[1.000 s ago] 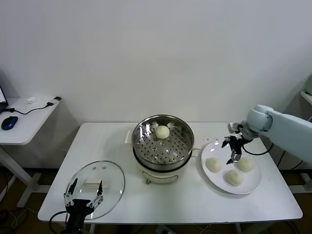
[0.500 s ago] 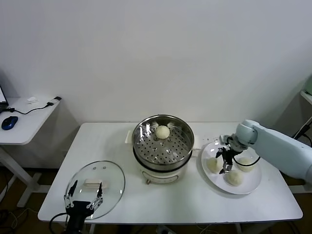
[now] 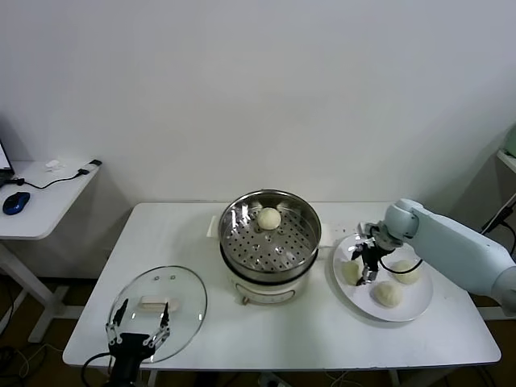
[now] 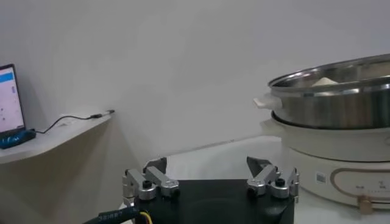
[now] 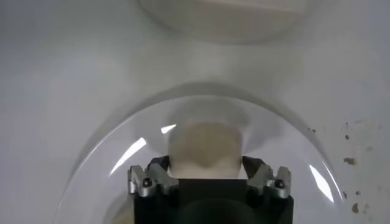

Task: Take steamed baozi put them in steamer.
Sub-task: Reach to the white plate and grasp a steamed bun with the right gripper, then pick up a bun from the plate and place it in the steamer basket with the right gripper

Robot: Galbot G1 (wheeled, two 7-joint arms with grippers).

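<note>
1. No brand or readable writing showed on the steamer; the steamer [image 3: 269, 239] base carried only a small square label and a rounded panel, seen in my left wrist view, too small to read.
2. My right gripper [image 3: 364, 262] was down over the plate [image 3: 415, 306], on the bun [image 3: 352, 272] nearest the steamer.
3. In my right wrist view that bun [image 5: 205, 146] sat between my right fingers [image 5: 153, 176], one on each side of it and at or very near its sides; I could not tell whether they were pressing it.
4. Two more buns lay on the same plate: one toward the far right [image 3: 406, 272] and one at the near edge [image 3: 388, 293].
5. A fourth bun [image 3: 268, 218] rested on the perforated tray inside the steamer, toward its back.
6. My left gripper [image 3: 139, 326] hung low at the table's near left corner, over the glass lid [image 3: 181, 294], fingers [image 4: 146, 182] spread wide and holding nothing.
7. The lid lay flat on the table, well apart from the steamer.
8. The table [image 3: 290, 339] was white and plain, standing against a bare white wall [image 3: 258, 89].
9. To the left stood a higher side desk [image 3: 36, 205] with a blue mouse [image 3: 15, 202] and a black cable.
</note>
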